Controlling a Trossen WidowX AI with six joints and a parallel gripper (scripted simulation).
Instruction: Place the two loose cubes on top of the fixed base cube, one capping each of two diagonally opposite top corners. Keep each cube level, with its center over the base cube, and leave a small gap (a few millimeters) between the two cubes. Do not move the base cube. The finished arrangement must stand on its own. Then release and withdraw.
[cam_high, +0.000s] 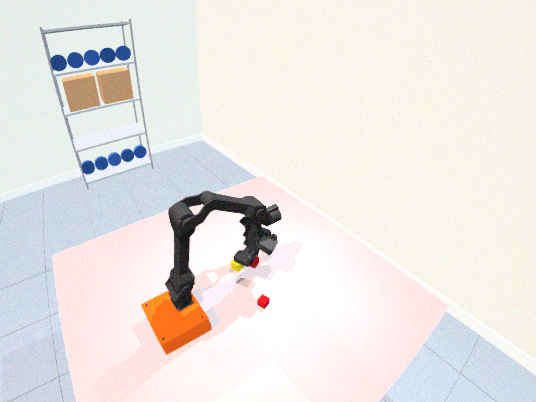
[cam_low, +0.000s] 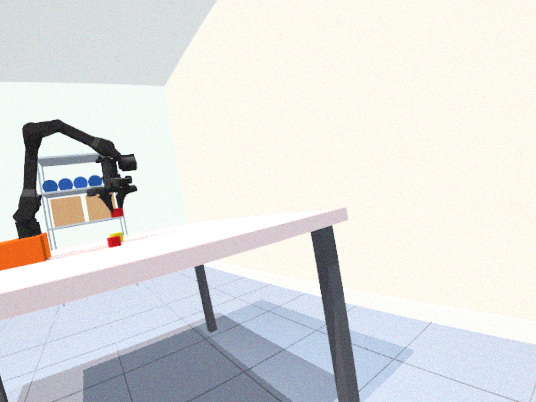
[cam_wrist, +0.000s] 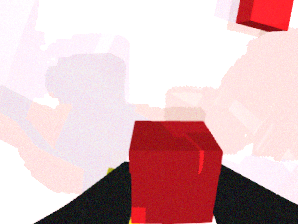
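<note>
My gripper (cam_high: 254, 261) (cam_low: 116, 209) (cam_wrist: 174, 175) is shut on one red cube (cam_high: 255, 263) (cam_low: 117, 213) (cam_wrist: 172, 187), which hangs well above the table and looks about level. The yellow base cube (cam_high: 236, 266) (cam_low: 120, 237) sits on the table; in the wrist view only slivers of it (cam_wrist: 111, 171) show, the rest being hidden behind the held cube and the left finger. The other red cube (cam_high: 263, 301) (cam_low: 114, 242) (cam_wrist: 265, 12) lies on the table apart from the base cube, nearer the front. Nothing rests on the base cube.
The arm's orange base block (cam_high: 175, 325) (cam_low: 22, 254) stands on the pale table (cam_high: 350, 310) (cam_low: 225, 242). A shelf rack with blue round items and brown boxes (cam_high: 81, 93) (cam_low: 67, 211) stands beyond the table. A wall runs along the table's far side.
</note>
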